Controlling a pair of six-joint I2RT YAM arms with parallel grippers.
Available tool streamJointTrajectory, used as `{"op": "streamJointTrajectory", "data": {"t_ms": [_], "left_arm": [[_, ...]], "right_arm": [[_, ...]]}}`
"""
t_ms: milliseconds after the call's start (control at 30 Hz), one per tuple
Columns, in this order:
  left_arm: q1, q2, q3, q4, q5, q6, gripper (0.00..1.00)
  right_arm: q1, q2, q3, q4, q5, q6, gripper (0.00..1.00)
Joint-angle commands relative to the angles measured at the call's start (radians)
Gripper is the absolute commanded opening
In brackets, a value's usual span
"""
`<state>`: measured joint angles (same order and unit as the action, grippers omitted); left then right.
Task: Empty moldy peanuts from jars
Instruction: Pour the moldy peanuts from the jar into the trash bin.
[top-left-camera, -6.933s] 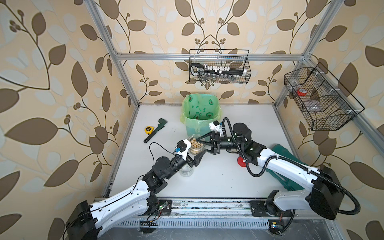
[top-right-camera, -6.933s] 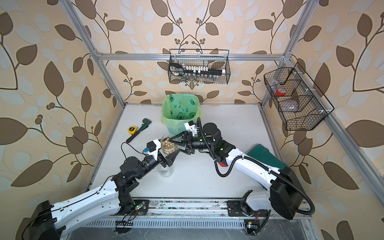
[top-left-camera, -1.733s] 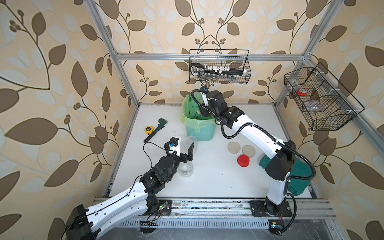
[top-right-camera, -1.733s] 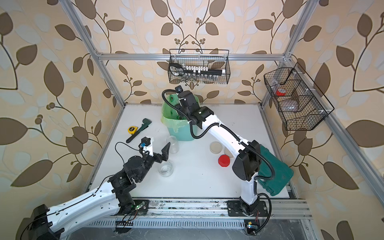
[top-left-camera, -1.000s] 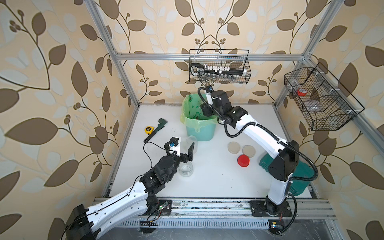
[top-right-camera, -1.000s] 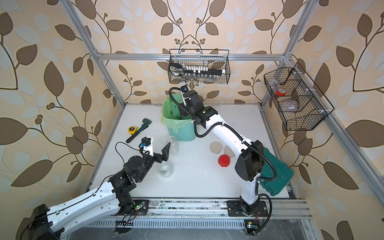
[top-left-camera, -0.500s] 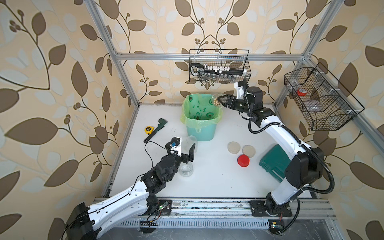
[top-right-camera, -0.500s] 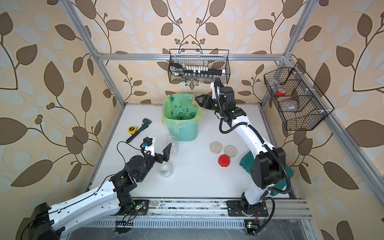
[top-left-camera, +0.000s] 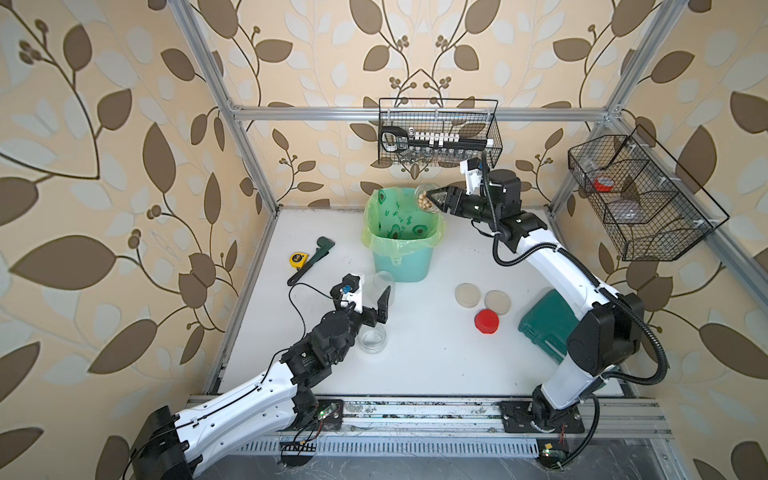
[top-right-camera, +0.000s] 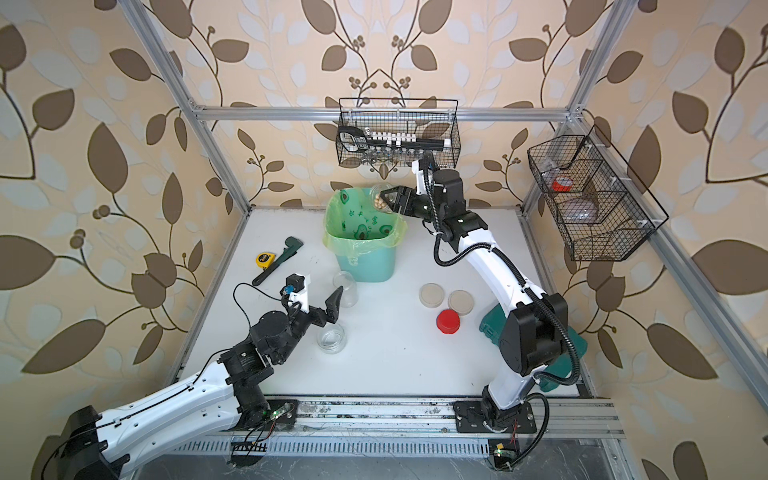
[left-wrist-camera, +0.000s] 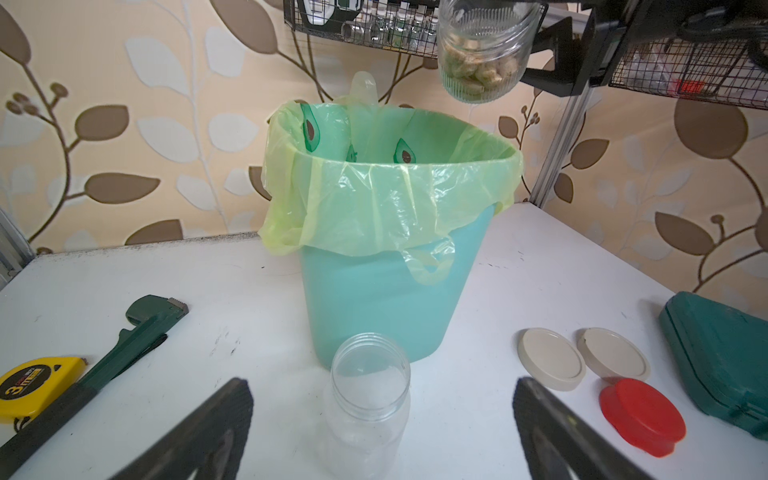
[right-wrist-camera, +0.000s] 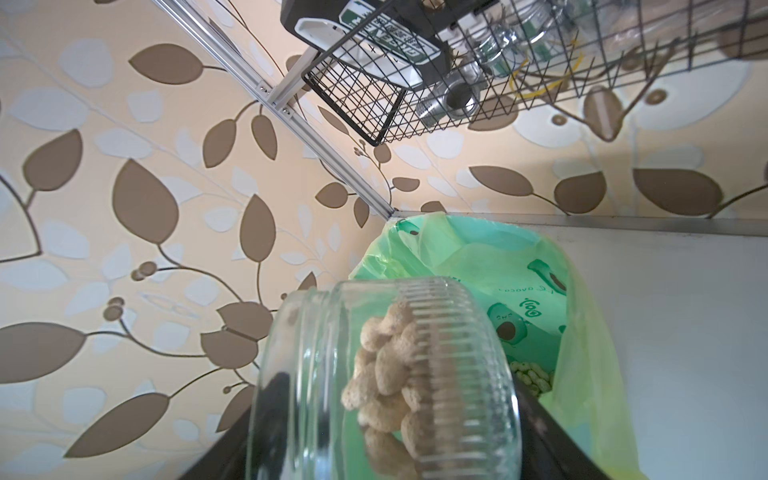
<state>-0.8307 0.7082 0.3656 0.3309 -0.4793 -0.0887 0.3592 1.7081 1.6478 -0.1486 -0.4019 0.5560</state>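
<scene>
My right gripper (top-left-camera: 434, 198) (top-right-camera: 388, 199) (right-wrist-camera: 386, 415) is shut on a short ribbed glass jar (top-left-camera: 424, 195) (right-wrist-camera: 457, 332), lidless and tipped on its side above the far right rim of the mint-green bin (top-left-camera: 401, 259) (left-wrist-camera: 390, 299). Moldy peanuts (top-left-camera: 424, 202) (right-wrist-camera: 390, 374) lie heaped inside the jar. More peanuts (right-wrist-camera: 534, 378) sit at the bottom of the bin's liner. My left gripper (top-left-camera: 374, 303) (left-wrist-camera: 380, 415) is open just short of a tall empty jar (top-left-camera: 383, 282) (left-wrist-camera: 368, 399). A short empty jar (top-left-camera: 372, 338) (top-right-camera: 331, 337) stands beside that wrist.
Two beige lids (top-left-camera: 467, 295) (top-left-camera: 497, 301) and a red lid (top-left-camera: 487, 322) lie right of centre. A dark green case (top-left-camera: 544, 328) sits by the right arm. A yellow tape measure (top-left-camera: 297, 259) and wrench (top-left-camera: 311, 259) lie left. A wire basket (top-left-camera: 438, 133) hangs just above the held jar.
The right arm has swung from in front of the bin to over its far right rim, carrying the jar of peanuts with it. The left arm has moved lower and opened wider.
</scene>
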Motion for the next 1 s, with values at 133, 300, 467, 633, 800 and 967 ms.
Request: {"op": "streamJointTrajectory", "data": {"t_ms": [133, 300, 467, 633, 800, 967], "left_arm": [[0.001, -0.03, 0.018, -0.012, -0.037, 0.001, 0.99], [0.004, -0.025, 0.024, -0.039, -0.057, 0.005, 0.99], [0.008, -0.044, 0.015, -0.037, -0.063, 0.01, 0.99], [0.016, -0.024, 0.016, -0.027, -0.068, 0.0, 0.99], [0.016, 0.017, 0.036, -0.036, -0.053, -0.006, 0.99], [0.018, 0.014, 0.034, -0.035, -0.052, -0.005, 0.99]], "right_arm": [[0.137, 0.056, 0.206, -0.201, 0.379, -0.309, 0.0], [0.212, 0.094, 0.259, -0.253, 0.564, -0.447, 0.0], [0.265, 0.129, 0.302, -0.279, 0.695, -0.543, 0.0], [0.31, 0.162, 0.331, -0.288, 0.77, -0.609, 0.0], [0.326, 0.18, 0.341, -0.289, 0.809, -0.645, 0.0], [0.33, 0.192, 0.335, -0.287, 0.877, -0.7, 0.0]]}}
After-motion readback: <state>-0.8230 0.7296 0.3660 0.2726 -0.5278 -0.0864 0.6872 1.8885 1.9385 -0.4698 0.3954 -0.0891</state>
